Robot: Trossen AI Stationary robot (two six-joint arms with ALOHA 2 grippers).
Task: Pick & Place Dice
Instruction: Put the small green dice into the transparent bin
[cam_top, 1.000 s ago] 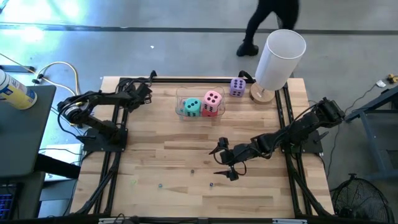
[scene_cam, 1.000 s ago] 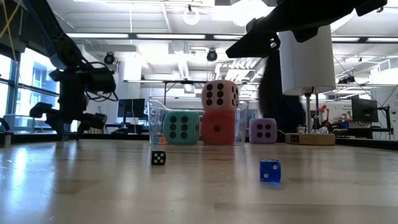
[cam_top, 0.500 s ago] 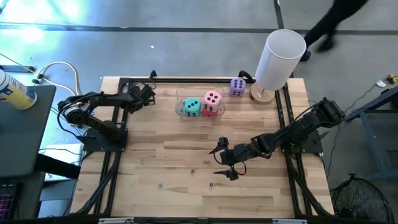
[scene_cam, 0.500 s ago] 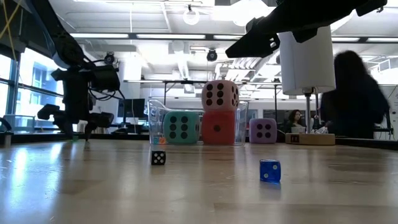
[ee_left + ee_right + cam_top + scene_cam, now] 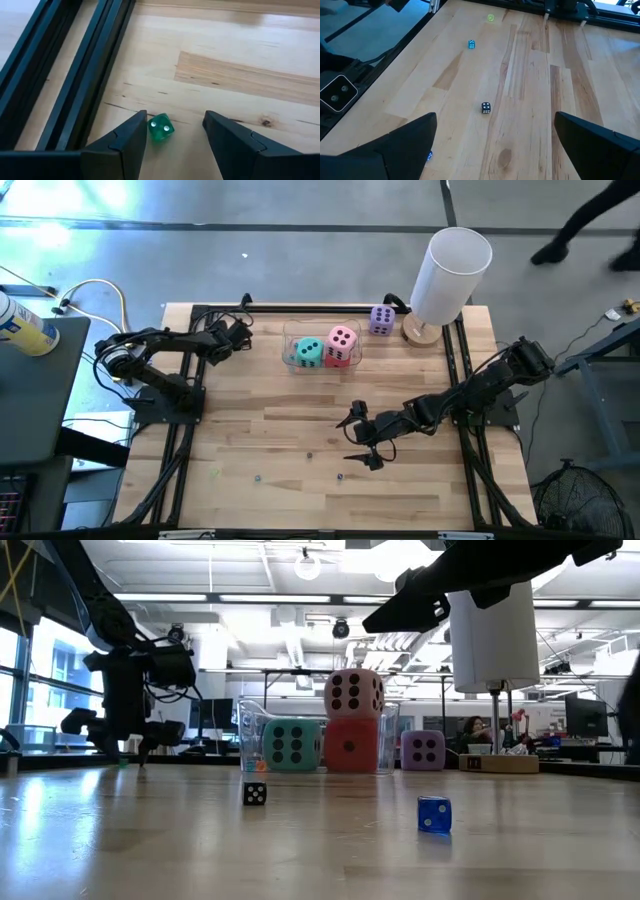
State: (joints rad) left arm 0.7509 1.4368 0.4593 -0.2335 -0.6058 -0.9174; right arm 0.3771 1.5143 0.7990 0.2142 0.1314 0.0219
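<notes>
Your left tool [image 5: 175, 145] is low at the far left corner of the desk [image 5: 290, 430], beside the black frame rail [image 5: 75, 75], and its fingers [image 5: 125, 147] stand apart around a small green die [image 5: 160, 128]; this die lies on the wood and one finger is just beside it, the other apart from it. The die is a cube, so it has no long axis; it sits turned a little, with a two-pip face toward the camera. Your right tool [image 5: 362, 442] hangs above the middle of the desk with its fingers wide apart and nothing between them. Under it you see a small black die [image 5: 485, 107] and a small blue die [image 5: 471, 44], well apart. In the clear container [image 5: 292, 350] at the far side, the teal-green die [image 5: 309, 351] sits next to the red die [image 5: 351, 745], and the pink die [image 5: 342, 338] is stacked on the red one. The purple die [image 5: 381, 320] rests on the desk near the tall white cylinder [image 5: 448, 272].
</notes>
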